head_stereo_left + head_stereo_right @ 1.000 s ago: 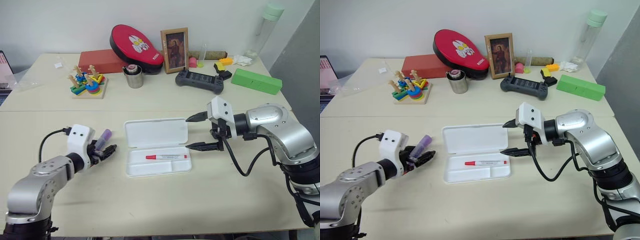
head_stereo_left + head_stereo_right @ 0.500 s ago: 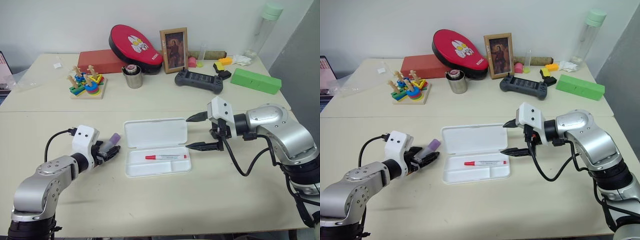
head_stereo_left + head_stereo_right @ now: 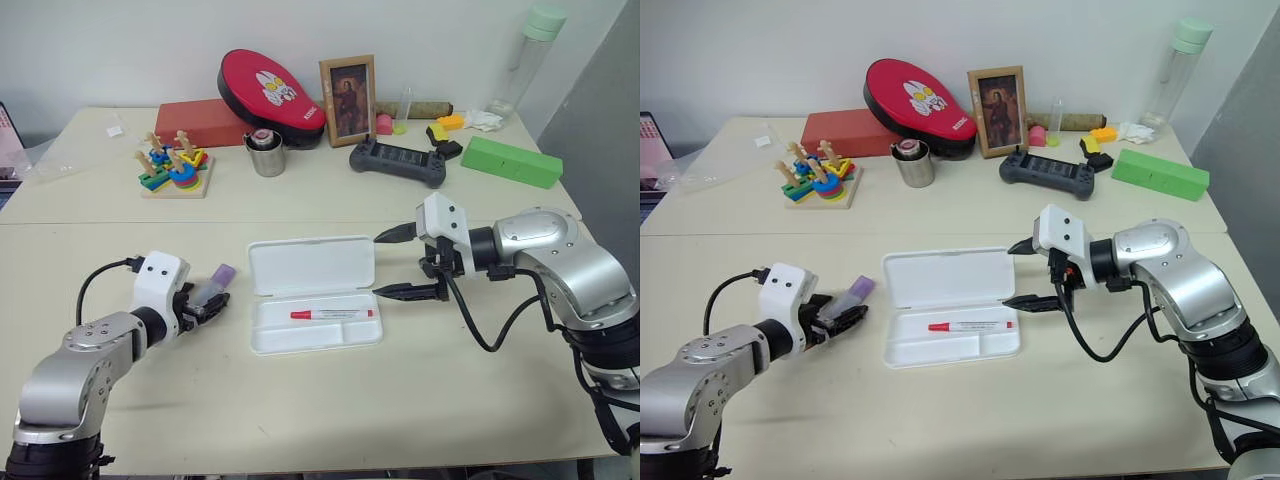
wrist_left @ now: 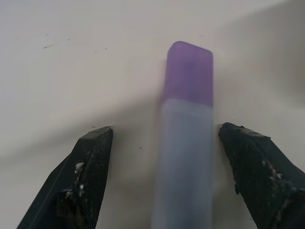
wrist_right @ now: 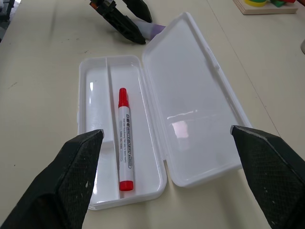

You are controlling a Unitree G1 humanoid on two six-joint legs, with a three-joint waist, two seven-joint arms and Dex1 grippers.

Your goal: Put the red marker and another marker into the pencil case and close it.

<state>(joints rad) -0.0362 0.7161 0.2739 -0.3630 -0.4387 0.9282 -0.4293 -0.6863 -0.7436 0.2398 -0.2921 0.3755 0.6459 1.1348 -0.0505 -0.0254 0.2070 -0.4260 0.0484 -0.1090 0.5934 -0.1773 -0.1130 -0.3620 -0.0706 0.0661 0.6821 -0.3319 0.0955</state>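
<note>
The pencil case [image 3: 312, 266] lies open at the table's middle, lid flat behind the tray. The red marker [image 3: 335, 313] lies in the tray's long compartment, also seen as the red marker [image 5: 124, 138]. The other marker, lilac with a purple cap [image 3: 213, 285], sits between the fingers of my left gripper [image 3: 212, 303], just left of the case and a little above the table. Its cap sticks out past the fingertips [image 4: 93, 157]. My right gripper [image 3: 385, 265] hovers open at the case's right end, holding nothing.
A stacking toy [image 3: 175, 170], a metal cup [image 3: 267, 155], a red box, a red pouch [image 3: 272, 95], a framed picture, a game controller [image 3: 398, 163], a green box [image 3: 512, 162] and a bottle stand along the table's back half.
My left gripper swung slightly toward the case and back with the purple marker, whose cap now points lower. The right gripper has not moved.
</note>
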